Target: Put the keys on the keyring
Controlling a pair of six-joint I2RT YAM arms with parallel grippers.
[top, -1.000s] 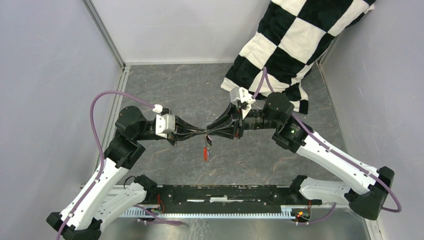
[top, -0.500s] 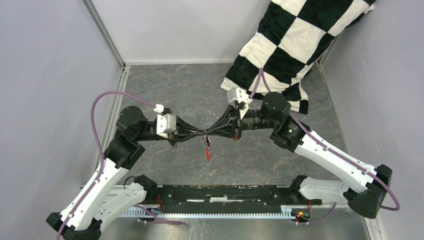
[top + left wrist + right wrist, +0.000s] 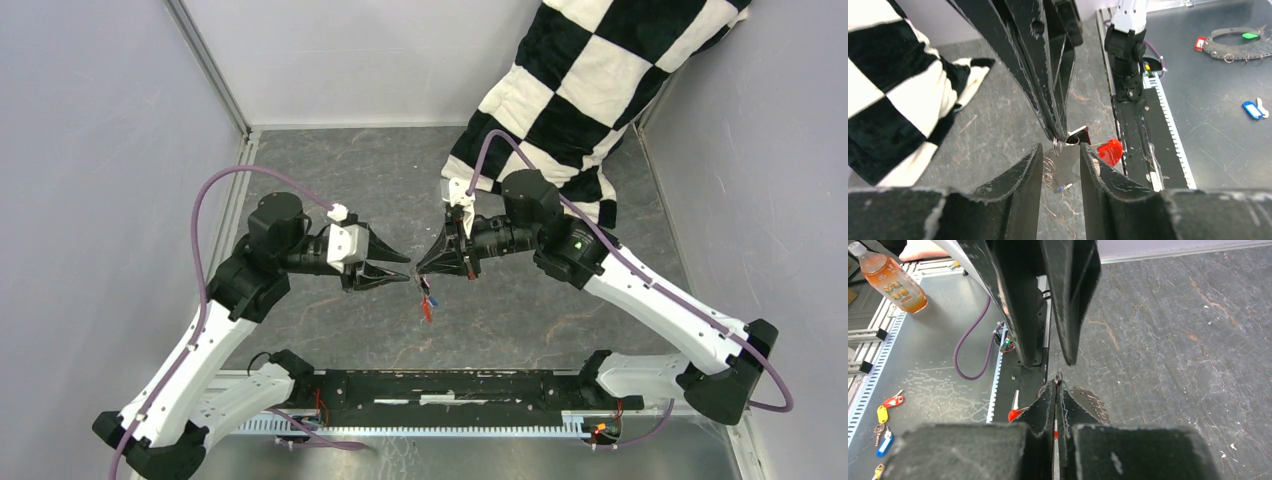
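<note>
a dark grey, stone-veined tabletop [image 3: 340,180] fills the middle, boxed in by plain pale grey walls [image 3: 90,150] at 9, 12 and 3 o'clock. an aluminium post [image 3: 208,70] runs up the 11 o'clock corner. a black-and-white checkered blanket [image 3: 590,80] drapes in from 1 o'clock. the light is soft and even.

Robot lab cell: grey panel walls [image 3: 95,150], slotted aluminium rail [image 3: 430,427]

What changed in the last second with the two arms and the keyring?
The left gripper opened its jaws and let go of the keyring. The right gripper, jaws shut, now holds the keyring alone, dangling below it. The right gripper stayed near the middle; the checked cloth did not move.
</note>
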